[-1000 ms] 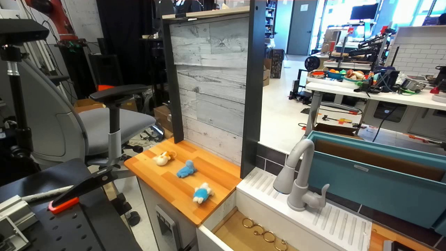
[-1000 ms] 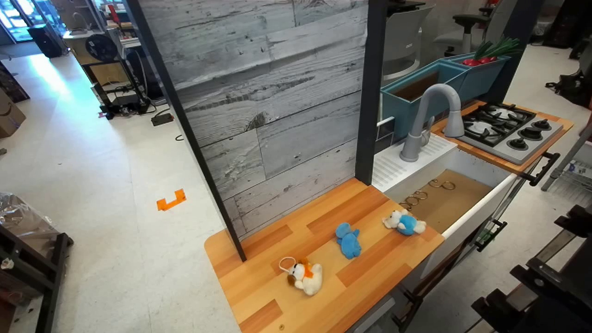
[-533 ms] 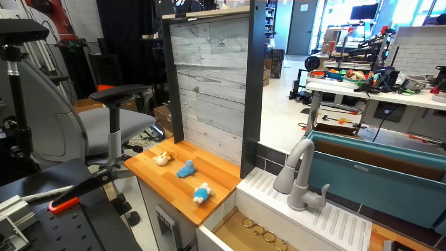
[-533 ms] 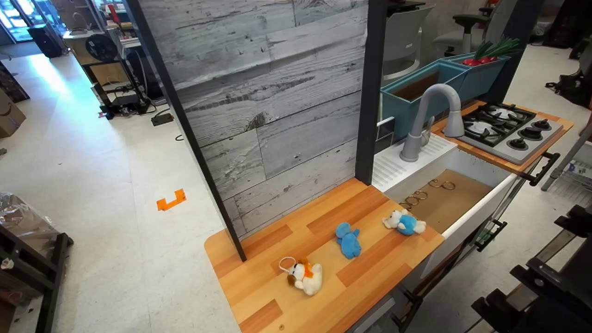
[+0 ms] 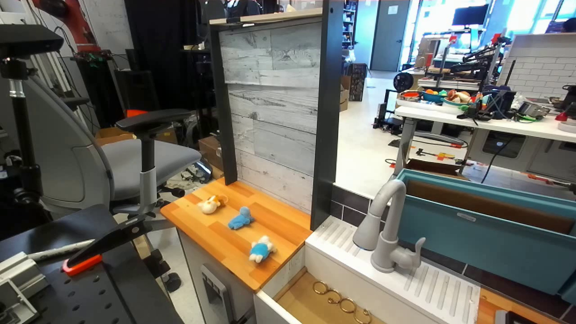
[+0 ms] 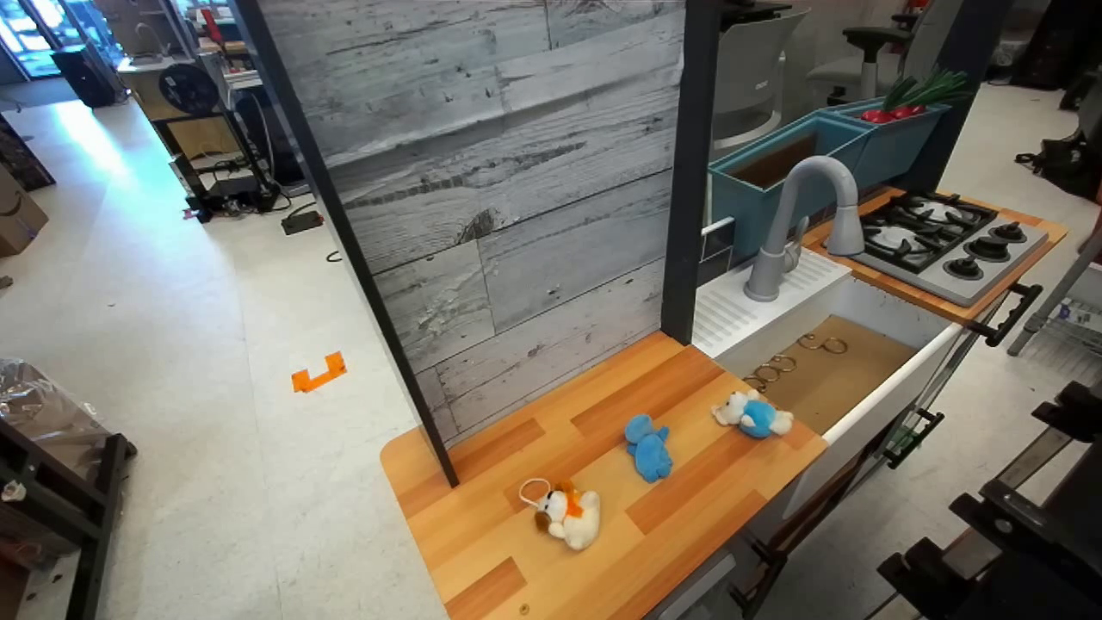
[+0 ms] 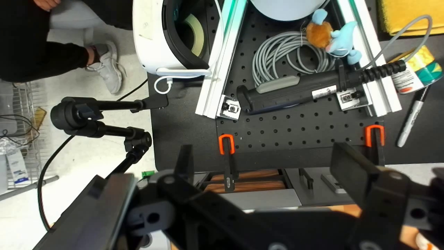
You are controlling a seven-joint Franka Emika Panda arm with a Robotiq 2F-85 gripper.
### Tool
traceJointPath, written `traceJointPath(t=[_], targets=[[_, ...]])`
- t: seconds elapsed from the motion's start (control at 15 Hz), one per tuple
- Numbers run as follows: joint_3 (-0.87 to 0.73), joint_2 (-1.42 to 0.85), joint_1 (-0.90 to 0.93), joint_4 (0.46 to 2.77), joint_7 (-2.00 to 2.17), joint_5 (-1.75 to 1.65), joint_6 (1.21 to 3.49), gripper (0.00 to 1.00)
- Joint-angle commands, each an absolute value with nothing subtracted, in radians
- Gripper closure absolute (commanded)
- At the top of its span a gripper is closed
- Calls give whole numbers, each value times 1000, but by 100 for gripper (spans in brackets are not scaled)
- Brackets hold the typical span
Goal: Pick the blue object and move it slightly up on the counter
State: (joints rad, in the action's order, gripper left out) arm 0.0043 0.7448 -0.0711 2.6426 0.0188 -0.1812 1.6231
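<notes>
1. Where the target was: the blue object [image 6: 649,449], a small plush, lay on the wooden counter [image 6: 603,465] between the cream dog toy [image 6: 581,520] and the white toy in a blue top [image 6: 756,417], touching neither. Both exterior views agreed on that.

2. Jaws: in the wrist view the gripper [image 7: 263,152] had them spread wide, nothing held. Through the gap you got the black pegboard table [image 7: 189,125] and an orange-tipped clamp [image 7: 227,163], so it clearly wasn't lined up on the target.

3. Step in hand: I'd have called it the very start, before any reach. No grasp yet, and neither exterior view showed the gripper over the counter.

4. Next move, my guess: it called for a swing round to the counter, getting above the blue object, straddling its narrow body, then dropping down and squeezing. Being plush, it probably would've forgiven a slightly off-centre grab.

5. After that, a short lift and shift "up", which I read as toward the grey wood-look panel [image 6: 516,215], though the wording left that pretty loose.

6. Gotcha: the white toy in a blue top looked easy to confuse with it, and so did the pale-blue plush [image 7: 344,36] in the wrist view.
</notes>
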Motion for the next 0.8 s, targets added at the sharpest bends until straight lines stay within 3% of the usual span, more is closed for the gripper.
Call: traceJointPath(t=[0.0,0.33,0.73], targets=[[-6,651,-57,2606,44,-171,1686,0],[-36,511,29,2606,-63,-18,1932,0],[66,150,60,2540,53,-45,2103,0]])
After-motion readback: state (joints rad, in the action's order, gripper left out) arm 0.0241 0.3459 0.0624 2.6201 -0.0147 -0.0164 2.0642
